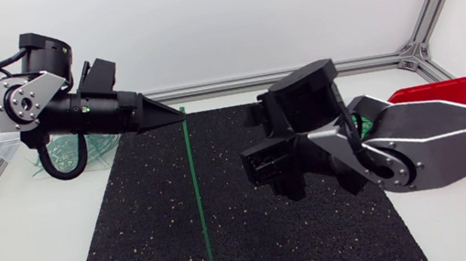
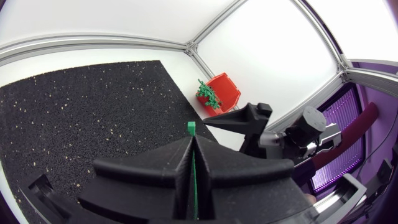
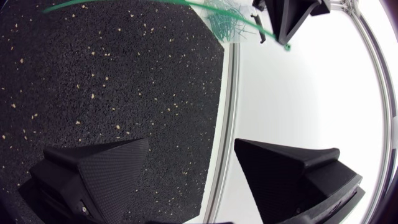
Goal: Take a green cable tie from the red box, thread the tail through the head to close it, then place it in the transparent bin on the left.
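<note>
My left gripper [image 1: 177, 114] is shut on a green cable tie [image 1: 199, 200] near its head. The long tail hangs straight down over the black mat [image 1: 139, 246]. In the left wrist view the tie's head [image 2: 191, 127] pokes out just past the closed fingers [image 2: 214, 177]. My right gripper [image 1: 269, 176] stands open and empty over the mat, to the right of the hanging tie. In the right wrist view its fingers [image 3: 93, 168] are wide apart, with the left gripper [image 3: 289, 18] and the tie [image 3: 217, 9] ahead. The red box [image 1: 445, 91] sits at the far right.
The transparent bin [image 1: 4, 146], with several green ties [image 1: 106, 149] in it, stands at the back left behind my left arm. Green ties [image 2: 208, 94] fill the red box [image 2: 225, 93]. An aluminium frame runs along the table's back edge.
</note>
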Robot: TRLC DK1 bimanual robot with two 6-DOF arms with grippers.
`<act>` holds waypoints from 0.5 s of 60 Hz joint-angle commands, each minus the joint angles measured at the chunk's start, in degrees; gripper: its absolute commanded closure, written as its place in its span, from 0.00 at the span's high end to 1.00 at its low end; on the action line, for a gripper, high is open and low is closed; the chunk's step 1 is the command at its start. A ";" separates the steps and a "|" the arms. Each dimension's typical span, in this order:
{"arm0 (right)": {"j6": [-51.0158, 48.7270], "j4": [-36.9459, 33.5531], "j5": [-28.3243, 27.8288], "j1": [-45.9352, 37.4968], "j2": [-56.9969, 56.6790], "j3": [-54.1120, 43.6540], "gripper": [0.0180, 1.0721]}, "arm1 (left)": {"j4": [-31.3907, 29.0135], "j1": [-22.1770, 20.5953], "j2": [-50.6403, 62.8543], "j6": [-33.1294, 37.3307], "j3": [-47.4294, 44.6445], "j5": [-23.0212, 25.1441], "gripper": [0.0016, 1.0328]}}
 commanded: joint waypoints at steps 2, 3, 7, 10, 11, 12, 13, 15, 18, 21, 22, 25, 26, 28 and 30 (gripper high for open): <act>-2.78 1.79 0.95 1.64 0.95 -1.58 0.95 | 0.23 0.26 3.13 1.46 3.97 0.46 0.03; -3.04 2.58 1.13 1.99 1.12 -1.75 0.95 | 0.23 0.26 3.39 1.55 4.23 0.46 0.03; -3.66 5.04 1.30 2.96 2.09 -2.46 0.95 | 0.23 0.44 4.36 1.63 5.11 0.46 0.03; -4.98 7.42 1.65 3.66 2.79 -3.16 0.95 | 0.05 0.53 5.33 1.63 5.82 0.46 0.03; -5.50 8.38 1.92 3.93 3.14 -3.42 0.95 | -0.04 0.53 5.59 1.63 5.99 0.55 0.03; -6.12 9.35 2.00 4.10 3.50 -3.78 0.95 | -0.04 0.53 5.77 1.63 6.17 0.64 0.03; -6.65 10.40 2.18 4.37 3.85 -4.04 0.95 | -0.04 0.53 6.03 1.63 6.26 0.64 0.03; -7.61 11.90 2.27 4.89 4.46 -4.48 0.95 | -0.04 0.53 6.38 1.72 6.52 0.64 0.03; -9.81 14.80 2.62 5.51 5.25 -5.62 0.95 | -0.04 0.53 6.65 1.72 6.87 0.73 0.03; -12.10 17.96 2.88 6.04 6.40 -6.50 0.95 | -0.21 0.53 7.17 1.81 7.31 0.82 0.03; -12.71 18.67 2.97 6.21 6.75 -6.76 0.95 | -0.21 0.53 7.26 1.81 7.31 0.82 0.03; -14.73 20.86 3.06 6.74 7.54 -7.47 0.95 | -0.92 0.53 7.88 2.34 7.75 0.90 0.03; -15.35 21.48 3.06 7.00 7.63 -7.73 0.95 | -1.09 0.53 7.96 2.60 7.84 0.90 0.03; -16.31 22.53 3.06 7.53 7.98 -8.08 0.95 | -1.53 0.53 8.05 3.13 7.84 0.99 0.03; -17.11 22.80 3.15 7.79 8.33 -8.08 0.95 | -1.71 0.61 8.14 3.30 7.84 0.99 0.03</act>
